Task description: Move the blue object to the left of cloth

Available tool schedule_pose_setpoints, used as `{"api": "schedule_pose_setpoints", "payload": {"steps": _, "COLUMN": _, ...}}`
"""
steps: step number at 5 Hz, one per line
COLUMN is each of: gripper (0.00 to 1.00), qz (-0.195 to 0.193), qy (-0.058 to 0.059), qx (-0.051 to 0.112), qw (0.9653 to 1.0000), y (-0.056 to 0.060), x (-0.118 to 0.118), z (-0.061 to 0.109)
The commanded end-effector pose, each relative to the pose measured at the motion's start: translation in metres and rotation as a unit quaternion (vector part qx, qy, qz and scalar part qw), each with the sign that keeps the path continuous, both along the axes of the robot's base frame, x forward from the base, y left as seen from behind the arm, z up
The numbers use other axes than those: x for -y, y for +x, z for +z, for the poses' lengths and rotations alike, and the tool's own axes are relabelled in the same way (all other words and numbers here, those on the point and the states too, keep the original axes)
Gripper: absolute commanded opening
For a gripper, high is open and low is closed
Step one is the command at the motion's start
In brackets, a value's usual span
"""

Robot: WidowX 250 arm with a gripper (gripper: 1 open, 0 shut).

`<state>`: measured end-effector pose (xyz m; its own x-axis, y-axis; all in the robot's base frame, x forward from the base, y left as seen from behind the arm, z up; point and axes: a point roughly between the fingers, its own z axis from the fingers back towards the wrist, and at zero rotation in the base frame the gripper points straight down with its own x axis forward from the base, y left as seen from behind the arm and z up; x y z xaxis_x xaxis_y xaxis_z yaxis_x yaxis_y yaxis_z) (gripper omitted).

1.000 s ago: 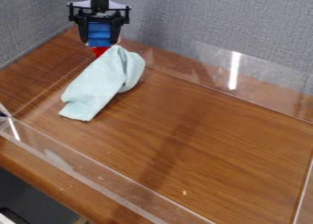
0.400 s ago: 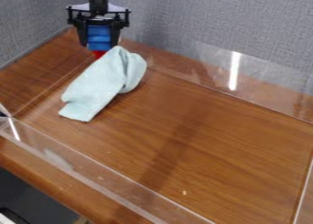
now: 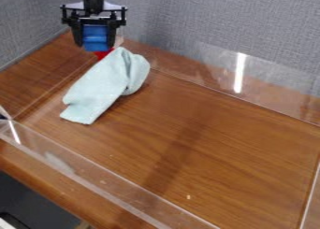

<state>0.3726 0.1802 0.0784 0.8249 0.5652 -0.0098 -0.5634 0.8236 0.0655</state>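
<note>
- In the camera view, we see a crumpled light green cloth (image 3: 108,84) lying on the brown wooden table (image 3: 212,139), with clear acrylic walls (image 3: 256,74) around the edges.
- The small blue object (image 3: 94,33) sits clamped between the closed jaws of the black gripper (image 3: 95,46), just behind the cloth's far end.
</note>
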Motion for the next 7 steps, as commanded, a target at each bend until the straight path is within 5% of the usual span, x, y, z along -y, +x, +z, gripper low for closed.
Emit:
{"api": "schedule_pose_setpoints", "payload": {"steps": 1, "gripper": 0.0, "qz": 0.005, "qy": 0.026, "qx": 0.052, "qw": 0.9983, "y": -0.003, "x": -0.004, "z": 0.044}}
{"api": "schedule_pose_setpoints", "payload": {"steps": 7, "gripper": 0.0, "qz": 0.017, "qy": 0.033, "qx": 0.038, "qw": 0.9986, "y": -0.025, "x": -0.004, "z": 0.026}}
